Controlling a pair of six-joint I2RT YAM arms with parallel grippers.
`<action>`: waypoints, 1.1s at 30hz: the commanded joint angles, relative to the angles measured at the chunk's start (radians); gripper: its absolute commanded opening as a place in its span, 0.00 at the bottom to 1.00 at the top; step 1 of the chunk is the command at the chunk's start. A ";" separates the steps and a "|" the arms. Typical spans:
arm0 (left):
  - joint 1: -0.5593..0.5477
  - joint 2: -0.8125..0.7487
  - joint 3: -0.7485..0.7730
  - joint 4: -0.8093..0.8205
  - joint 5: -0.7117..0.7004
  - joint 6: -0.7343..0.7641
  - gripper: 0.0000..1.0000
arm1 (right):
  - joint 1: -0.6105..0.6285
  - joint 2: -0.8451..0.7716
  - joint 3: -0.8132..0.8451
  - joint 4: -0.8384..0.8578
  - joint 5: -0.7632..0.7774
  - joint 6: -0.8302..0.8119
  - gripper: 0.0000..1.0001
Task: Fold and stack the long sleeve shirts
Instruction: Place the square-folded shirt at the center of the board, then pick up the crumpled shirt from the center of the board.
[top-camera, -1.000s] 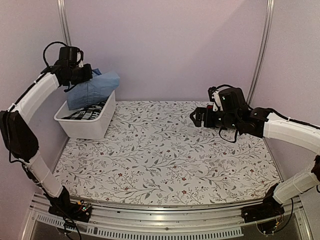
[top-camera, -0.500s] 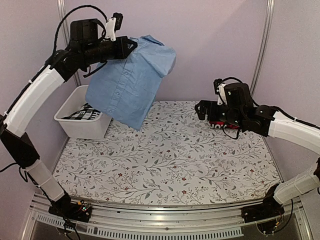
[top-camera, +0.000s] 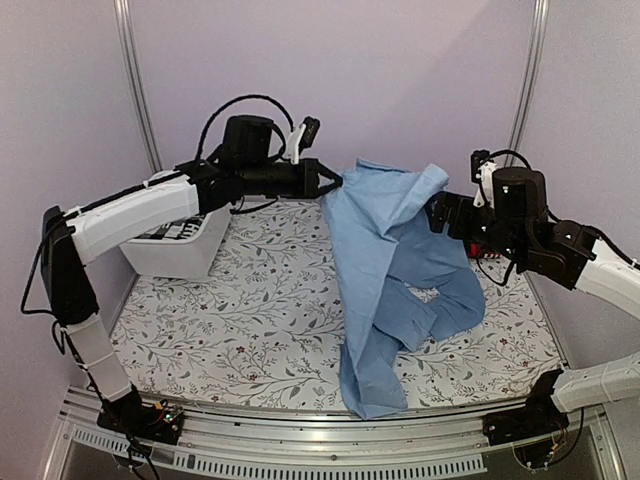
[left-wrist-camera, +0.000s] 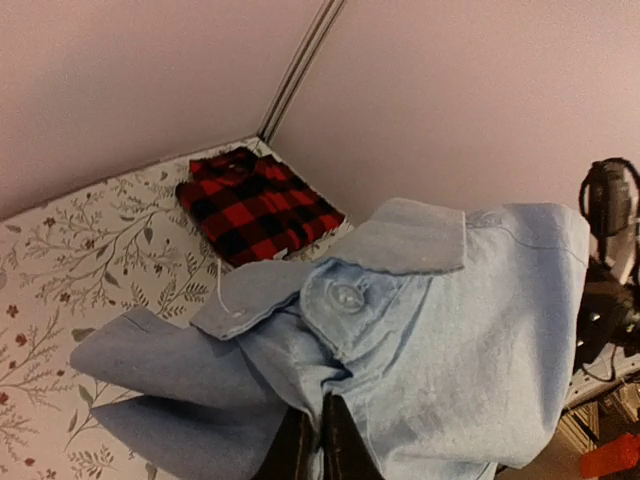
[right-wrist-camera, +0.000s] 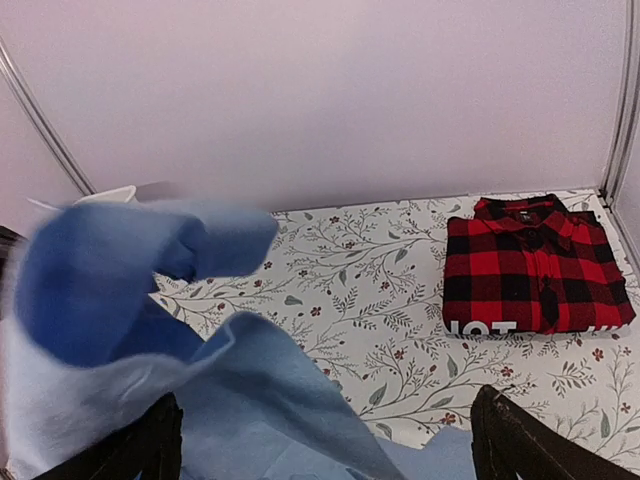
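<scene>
Lilac walls, floral tabletop

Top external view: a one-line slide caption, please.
Left gripper holds light blue shirt, lower end on table; right gripper open.

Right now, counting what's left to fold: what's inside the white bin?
The white bin shows dark cloth with white markings inside. The left arm covers part of its opening, so the rest cannot be seen.

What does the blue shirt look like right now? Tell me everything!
The blue shirt is plain light blue cloth with a collar and a small button. It is unfolded and rumpled. The left gripper pinches it near the collar and holds it up, so it hangs down in a long drape. Its lower part and one sleeve lie on the flowery table.
</scene>
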 joint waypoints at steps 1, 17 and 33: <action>0.108 0.076 -0.254 0.164 0.166 -0.101 0.09 | 0.007 0.013 -0.074 -0.030 -0.071 0.025 0.99; 0.175 -0.029 -0.449 0.021 0.039 -0.095 0.68 | -0.081 0.180 -0.227 -0.081 -0.131 0.022 0.99; -0.022 0.001 -0.622 0.008 -0.079 -0.222 0.69 | -0.269 0.143 -0.496 0.089 -0.262 0.168 0.99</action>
